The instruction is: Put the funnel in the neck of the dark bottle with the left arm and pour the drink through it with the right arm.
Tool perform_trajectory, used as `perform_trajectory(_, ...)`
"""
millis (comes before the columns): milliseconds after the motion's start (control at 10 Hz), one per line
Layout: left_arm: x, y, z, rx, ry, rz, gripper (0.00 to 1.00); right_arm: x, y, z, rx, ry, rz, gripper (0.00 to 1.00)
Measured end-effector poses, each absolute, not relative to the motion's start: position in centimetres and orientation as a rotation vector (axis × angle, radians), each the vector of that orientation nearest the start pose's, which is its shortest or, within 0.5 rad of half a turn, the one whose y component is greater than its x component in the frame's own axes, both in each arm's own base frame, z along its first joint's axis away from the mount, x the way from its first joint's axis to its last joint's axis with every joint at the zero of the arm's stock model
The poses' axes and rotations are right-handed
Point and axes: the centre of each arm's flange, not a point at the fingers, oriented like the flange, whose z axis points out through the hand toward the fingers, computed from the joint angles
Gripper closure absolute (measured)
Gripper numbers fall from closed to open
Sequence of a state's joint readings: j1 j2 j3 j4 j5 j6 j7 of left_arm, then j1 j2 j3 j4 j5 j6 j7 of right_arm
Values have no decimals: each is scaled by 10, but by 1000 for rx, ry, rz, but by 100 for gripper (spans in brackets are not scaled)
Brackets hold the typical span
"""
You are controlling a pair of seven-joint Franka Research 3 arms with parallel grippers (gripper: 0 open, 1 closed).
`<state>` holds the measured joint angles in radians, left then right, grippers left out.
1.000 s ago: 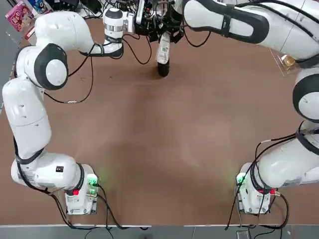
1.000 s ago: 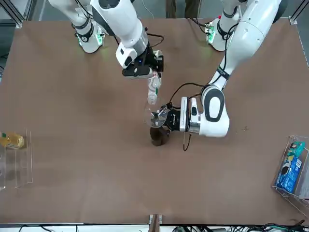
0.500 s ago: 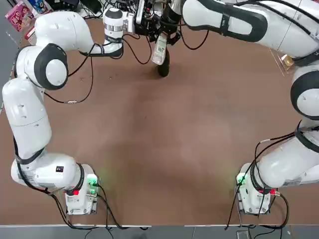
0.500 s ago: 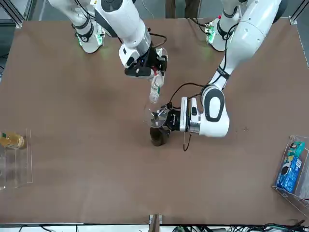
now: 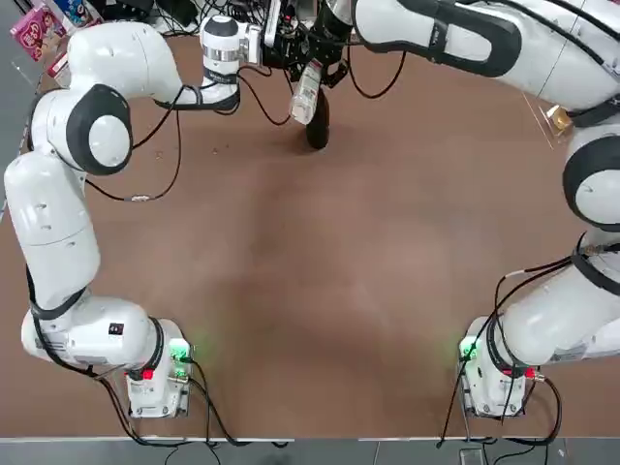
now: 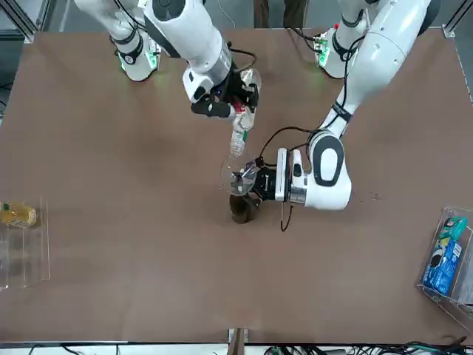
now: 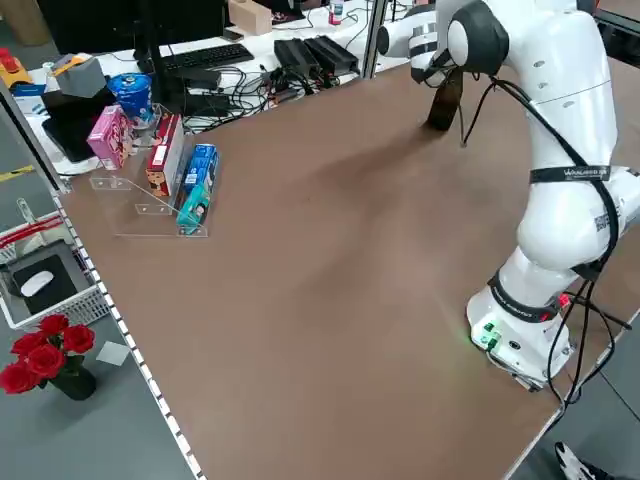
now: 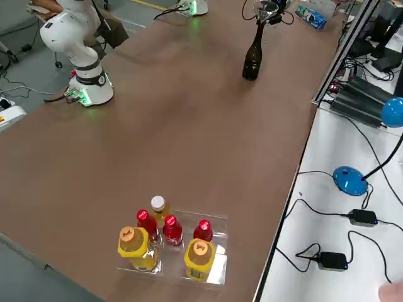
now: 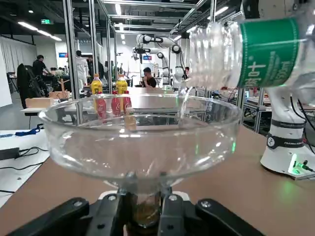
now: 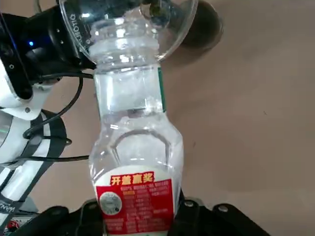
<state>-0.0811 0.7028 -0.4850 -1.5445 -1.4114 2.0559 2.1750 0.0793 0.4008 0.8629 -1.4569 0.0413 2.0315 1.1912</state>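
Note:
The dark bottle (image 6: pixel 240 209) stands upright near the table's far edge, also visible in the right side view (image 8: pixel 253 53). The clear funnel (image 9: pixel 140 137) sits in its neck, and my left gripper (image 9: pixel 140 206) is shut on the funnel's stem just under the bowl. My right gripper (image 6: pixel 235 111) is shut on the base of the drink (image 6: pixel 238 137), a small clear plastic bottle with a green band (image 9: pixel 256 54). The drink is tipped mouth-down over the funnel's rim (image 10: pixel 177 24), and a thin stream runs from it into the bowl.
A clear stand with red-capped and yellowish bottles (image 8: pixel 170 245) sits at the table's right far corner. Another clear stand with boxed goods (image 7: pixel 170 170) is on the left side. Cables and a keyboard lie beyond the far edge. People stand in the background.
My right gripper has shifted the drink's base slightly and tipped it more, with its mouth staying over the funnel. The left arm, funnel and dark bottle have not moved.

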Motion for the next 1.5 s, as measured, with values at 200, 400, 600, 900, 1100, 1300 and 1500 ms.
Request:
perform_trajectory(200,613,-374,318,1164,-1357,1044,75,470,486,553,-2659,478,200,56)
perform_trajectory(400,613,-374,318,1164,-1357,1044,75,470,486,553,-2658,479,201,56)
perform_trajectory(600,614,-374,318,1164,-1357,1044,75,470,486,553,-2693,420,135,56)
perform_trajectory(900,614,-374,318,1164,-1357,1044,75,461,484,559,-2817,200,-30,56)
perform_trajectory(1100,614,-373,318,1164,-1357,1044,75,454,474,573,-2866,22,-114,56)
perform_trajectory(1300,614,-374,318,1164,-1357,1044,74,459,449,587,-2921,-154,-194,56)
perform_trajectory(1500,615,-378,324,1153,-1363,1054,48,485,410,596,-2960,-319,-280,56)
